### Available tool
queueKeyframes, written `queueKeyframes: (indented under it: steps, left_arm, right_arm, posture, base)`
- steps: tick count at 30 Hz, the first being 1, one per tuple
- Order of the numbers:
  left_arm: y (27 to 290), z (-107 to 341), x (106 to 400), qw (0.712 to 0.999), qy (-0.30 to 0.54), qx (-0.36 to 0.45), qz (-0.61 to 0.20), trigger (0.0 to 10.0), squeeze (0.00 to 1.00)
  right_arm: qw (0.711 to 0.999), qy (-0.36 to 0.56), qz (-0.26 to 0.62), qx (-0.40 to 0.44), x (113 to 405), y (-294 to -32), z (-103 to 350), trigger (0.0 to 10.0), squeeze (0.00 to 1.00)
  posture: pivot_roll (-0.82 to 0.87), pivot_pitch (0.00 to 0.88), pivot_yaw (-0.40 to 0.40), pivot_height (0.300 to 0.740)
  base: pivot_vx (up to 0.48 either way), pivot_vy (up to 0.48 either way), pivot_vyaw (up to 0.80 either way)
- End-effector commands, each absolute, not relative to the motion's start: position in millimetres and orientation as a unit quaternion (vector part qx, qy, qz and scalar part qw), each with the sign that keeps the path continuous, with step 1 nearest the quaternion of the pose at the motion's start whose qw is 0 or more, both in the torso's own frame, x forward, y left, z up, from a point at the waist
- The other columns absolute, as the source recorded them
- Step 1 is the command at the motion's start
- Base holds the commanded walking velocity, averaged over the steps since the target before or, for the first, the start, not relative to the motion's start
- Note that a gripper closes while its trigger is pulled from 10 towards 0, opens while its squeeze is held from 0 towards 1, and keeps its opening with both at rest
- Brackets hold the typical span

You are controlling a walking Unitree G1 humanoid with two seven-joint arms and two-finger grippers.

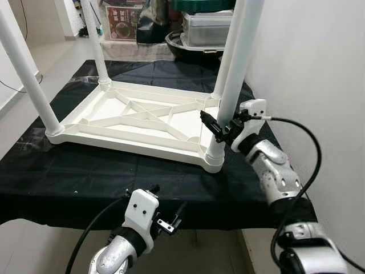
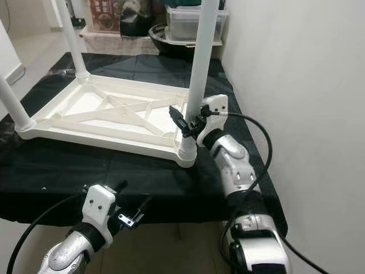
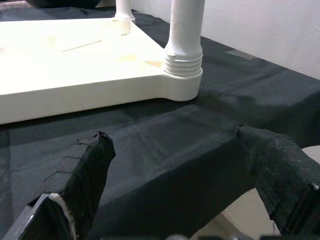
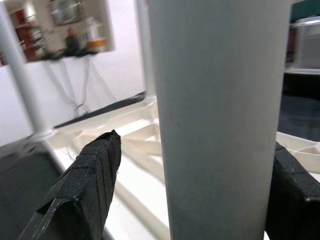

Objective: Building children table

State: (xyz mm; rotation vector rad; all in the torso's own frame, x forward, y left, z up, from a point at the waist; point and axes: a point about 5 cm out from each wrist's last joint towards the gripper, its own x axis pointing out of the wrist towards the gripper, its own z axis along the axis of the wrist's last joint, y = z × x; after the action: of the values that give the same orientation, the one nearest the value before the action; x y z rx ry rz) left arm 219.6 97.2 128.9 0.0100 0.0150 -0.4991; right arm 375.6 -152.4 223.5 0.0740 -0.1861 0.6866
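A white plastic children's table [image 1: 142,114] lies upside down on a black cloth [image 1: 85,177], with its legs pointing up. My right gripper [image 1: 219,127] is open and straddles the near right leg [image 1: 236,68] just above its threaded socket [image 3: 183,62]. In the right wrist view one finger [image 4: 90,190] stands a small gap off the leg [image 4: 220,125]. My left gripper [image 1: 168,201] is open and empty, low at the cloth's front edge, pointing at that same corner.
A white wall [image 1: 319,68] runs close along the right side. Plastic storage boxes [image 1: 205,28] and a dark bowl [image 1: 182,45] stand behind the table. Two other legs [image 1: 25,68] rise at the left, and one at the far right. The cloth-covered surface ends just ahead of my left gripper.
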Motion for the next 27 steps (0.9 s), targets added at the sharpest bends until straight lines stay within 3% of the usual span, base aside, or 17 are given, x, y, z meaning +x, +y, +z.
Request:
queueKeyframes:
  steps: [1,7,12,14,16,20,22,27]
  left_arm:
    - [94.7,130.0,216.9,0.969,0.004,0.005,-0.249,10.0,0.0]
    - [94.0,131.1,213.9,0.97,0.005,0.003,-0.245,10.0,0.0]
    - [95.3,131.6,211.7,0.97,0.007,0.002,-0.242,10.0,0.0]
    - [96.5,132.0,208.8,0.971,0.009,0.003,-0.24,10.0,0.0]
    - [96.5,132.0,208.8,0.971,0.009,0.003,-0.24,10.0,0.0]
    - [96.1,132.5,206.6,0.971,0.01,0.001,-0.24,10.0,0.0]
    - [94.8,132.3,205.8,0.97,0.012,-0.001,-0.243,10.0,0.0]
    - [93.9,132.1,206.4,0.969,0.012,-0.002,-0.246,10.0,0.0]
  right_arm:
    - [0.909,-0.052,0.411,0.047,377.1,-143.6,216.3,10.0,0.0]
    - [0.867,-0.015,0.494,0.052,380.3,-137.9,216.1,10.0,0.0]
    - [0.85,0.003,0.524,0.046,380.8,-135.2,214.0,10.0,0.0]
    - [0.826,0.015,0.561,0.051,378.3,-131.5,213.5,10.0,0.0]
    - [0.826,0.015,0.561,0.051,378.3,-131.5,213.5,10.0,0.0]
    - [0.793,0.015,0.605,0.063,374.6,-126.7,216.7,10.0,0.0]
    - [0.763,0.004,0.642,0.073,371.4,-122.6,221.7,10.0,0.0]
    - [0.738,0.0,0.671,0.068,368.4,-118.9,223.3,10.0,0.0]
  posture:
    - [0.1,0.096,-0.066,0.74]
    - [0.13,0.113,-0.077,0.74]
    - [0.14,0.121,-0.081,0.74]
    - [0.14,0.132,-0.084,0.74]
    - [0.14,0.132,-0.084,0.74]
    - [0.14,0.14,-0.084,0.74]
    - [0.14,0.142,-0.081,0.74]
    - [0.14,0.141,-0.081,0.74]
  base:
    - [0.0,0.0,0.0]
    - [0.0,0.0,0.0]
    - [0.0,0.0,0.0]
    - [0.0,0.0,0.0]
    - [0.0,0.0,0.0]
    - [0.0,0.0,0.0]
    - [0.0,0.0,0.0]
    - [0.0,0.0,0.0]
